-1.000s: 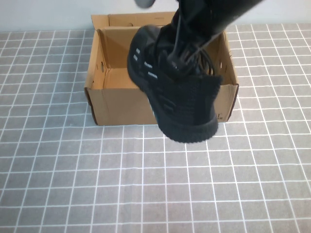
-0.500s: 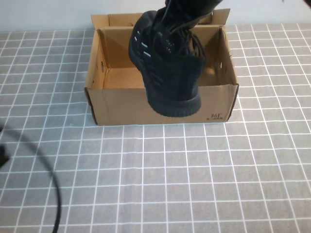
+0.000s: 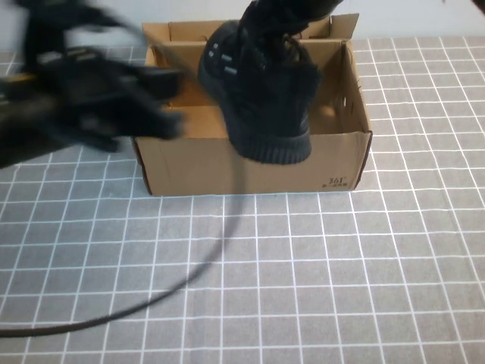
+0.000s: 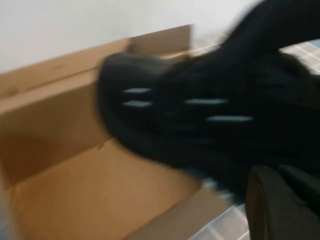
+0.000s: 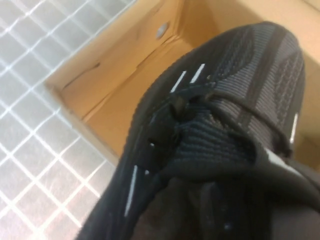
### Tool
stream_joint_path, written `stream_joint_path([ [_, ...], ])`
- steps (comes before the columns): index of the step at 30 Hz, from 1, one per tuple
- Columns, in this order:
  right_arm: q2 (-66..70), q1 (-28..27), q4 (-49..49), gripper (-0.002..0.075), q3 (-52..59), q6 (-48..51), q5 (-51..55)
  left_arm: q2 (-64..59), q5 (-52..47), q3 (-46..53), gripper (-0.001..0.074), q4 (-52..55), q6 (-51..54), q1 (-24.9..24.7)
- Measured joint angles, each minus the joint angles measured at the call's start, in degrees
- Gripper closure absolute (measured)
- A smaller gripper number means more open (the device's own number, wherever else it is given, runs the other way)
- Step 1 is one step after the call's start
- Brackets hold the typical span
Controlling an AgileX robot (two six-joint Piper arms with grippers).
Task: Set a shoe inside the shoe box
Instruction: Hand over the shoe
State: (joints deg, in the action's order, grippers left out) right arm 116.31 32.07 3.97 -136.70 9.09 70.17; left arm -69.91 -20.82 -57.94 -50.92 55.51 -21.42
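The black mesh shoe (image 3: 261, 98) hangs toe-up over the open brown shoe box (image 3: 250, 173), its heel just above the front wall. My right gripper (image 3: 284, 34) comes down from the top and is shut on the shoe's collar, where its fingertips are buried. The right wrist view shows the shoe's laces and white stripes (image 5: 225, 125) above the box floor (image 5: 135, 65). My left gripper (image 3: 173, 100) is blurred at the box's left wall and looks open and empty. Its wrist view shows the shoe's side (image 4: 210, 120), the box interior (image 4: 100, 190) and one finger (image 4: 280, 210).
The left arm's black cable (image 3: 174, 288) loops over the grey tiled table in front of the box. The box's lid flap (image 3: 227, 30) stands up at the back. A small "361" print (image 3: 337, 182) marks the front right corner.
The shoe has moved back and lower over the box. My left arm has swung in fast from the left edge to the box's left side, trailing its cable.
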Motion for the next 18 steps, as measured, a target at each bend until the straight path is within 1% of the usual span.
stream_joint_path([
  [5, 0.39, -2.23, 2.58, 0.0732, 0.00, -0.79, -0.49, -4.77, 4.44, -3.95, 0.0735, 1.62, 2.99, -9.86],
  [7, 0.39, -2.77, 2.91, 0.0732, 0.00, -0.88, -0.49, -5.08, 5.49, -4.05, 0.0706, 1.77, 3.58, -12.41],
  [8, 0.39, -3.07, 2.94, 0.0732, 0.00, -0.88, -0.49, -5.08, 5.74, -4.05, 0.0671, 1.77, 4.20, -13.60],
  [10, 0.39, -3.14, 3.18, 0.0732, 0.00, -1.01, -0.49, -5.08, 5.83, -4.05, 0.0571, 1.86, 5.18, -15.35],
  [12, 0.39, -3.26, 3.55, 0.0732, 0.00, -1.01, -0.49, -5.08, 5.83, -4.05, 0.0420, 1.99, 5.76, -16.64],
  [15, 0.39, -3.26, 4.51, 0.0732, 0.00, -1.01, -0.49, -5.73, 7.02, -4.12, 0.0220, 1.58, 5.96, -17.24],
  [16, 0.39, -3.26, 4.78, 0.0732, 0.00, -1.01, -0.49, -6.33, 7.81, -4.20, 0.0172, 1.35, 5.96, -17.33],
  [18, 0.39, -3.26, 5.60, 0.0732, 0.00, -1.01, -0.38, -7.81, 10.04, -4.20, 0.0118, 1.16, 5.96, -17.33],
])
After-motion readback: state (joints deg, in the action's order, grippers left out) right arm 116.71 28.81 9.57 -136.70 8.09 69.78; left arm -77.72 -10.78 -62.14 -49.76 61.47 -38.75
